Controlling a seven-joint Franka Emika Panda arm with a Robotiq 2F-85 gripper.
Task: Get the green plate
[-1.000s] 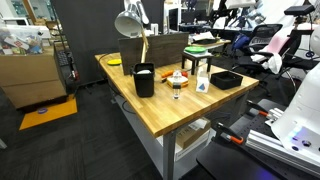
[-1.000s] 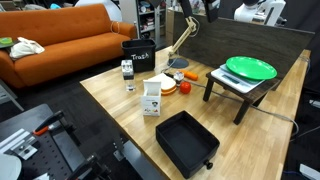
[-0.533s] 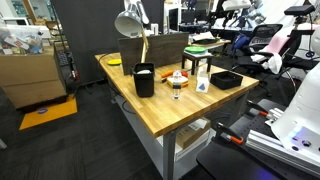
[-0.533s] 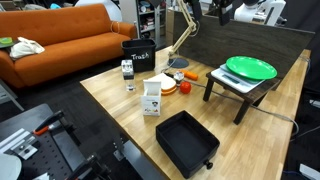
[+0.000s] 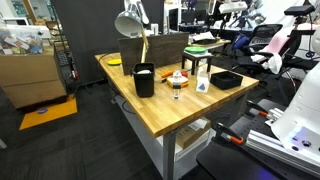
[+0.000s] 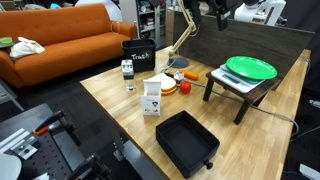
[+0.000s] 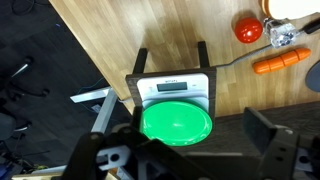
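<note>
The green plate (image 6: pixel 250 68) is round, bright lime green and lies flat on a white scale on a small black stand (image 6: pixel 236 92) at the table's far side. It also shows in an exterior view (image 5: pixel 200 39) and in the wrist view (image 7: pixel 177 123). My gripper (image 6: pixel 216 10) hangs high above the table, up and to the side of the plate, apart from it. In the wrist view the gripper (image 7: pixel 190 142) is open and empty, with a dark finger on each side and the plate seen below between them.
A black square tray (image 6: pixel 187 140) lies near the table's front edge. A black trash bin (image 6: pixel 138 56), a white box (image 6: pixel 152 98), a desk lamp (image 6: pixel 183 35) and small red and orange items (image 6: pixel 172 87) stand mid-table. A dark partition (image 6: pixel 250 42) runs behind the plate.
My gripper has moved sideways high above the table, toward the green plate. The plate and the other objects have not moved.
</note>
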